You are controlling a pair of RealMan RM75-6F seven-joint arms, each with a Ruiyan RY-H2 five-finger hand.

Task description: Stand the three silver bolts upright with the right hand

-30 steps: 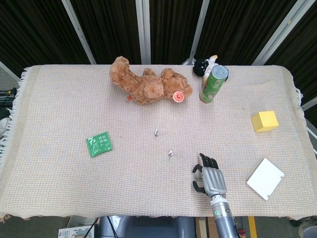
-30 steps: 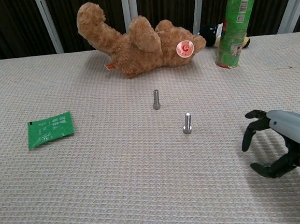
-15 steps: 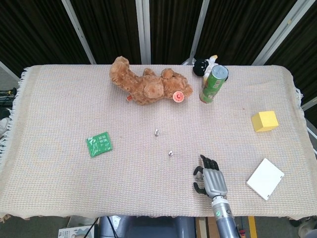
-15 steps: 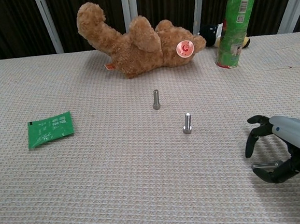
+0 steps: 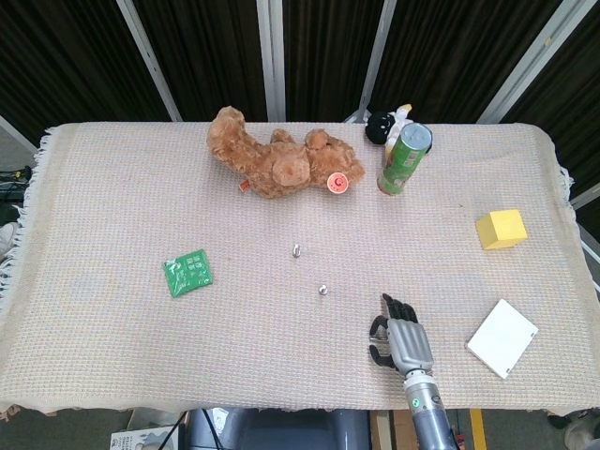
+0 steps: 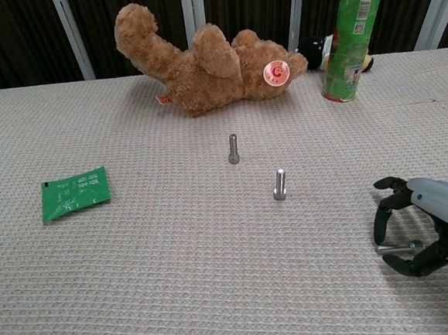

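Note:
Two silver bolts stand upright mid-table: the far bolt and the near bolt. A third bolt lies on its side on the cloth at the near right. My right hand arches over it, fingers above and thumb below, spread apart with the bolt in the gap between them. No firm grip on it shows. In the head view the hand partly hides this bolt. The left hand is out of both views.
A brown teddy bear lies at the back centre, with a green can and a small black-and-white toy to its right. A green packet lies left. A yellow block and a white pad lie right.
My right hand has come down slightly, uncovering the lying bolt between its fingers and thumb. Both standing bolts have stayed put.

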